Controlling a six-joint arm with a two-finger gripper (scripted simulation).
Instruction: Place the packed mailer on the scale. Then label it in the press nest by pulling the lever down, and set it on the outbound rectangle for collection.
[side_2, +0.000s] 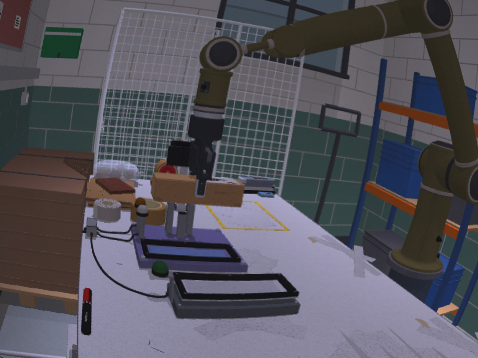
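Note:
The brown packed mailer point(197, 190) hangs in the air above the purple press nest point(190, 250), in front of the press posts. The mailer is carried level by my gripper point(201, 186), which is closed on its middle. The press head sits just behind the mailer's left end. The grey scale point(234, 292) with a black-framed pad lies nearer the table's front edge, with nothing on it. The yellow outbound rectangle point(247, 216) lies on the table to the right, behind the press.
Behind the work a white wire grid panel point(200, 100) stands upright. Tape rolls point(107, 210) and a cable box sit left of the press. Stacked cardboard boxes point(42, 220) fill the left side. A green button point(159, 268) and a red marker point(86, 310) lie near the scale.

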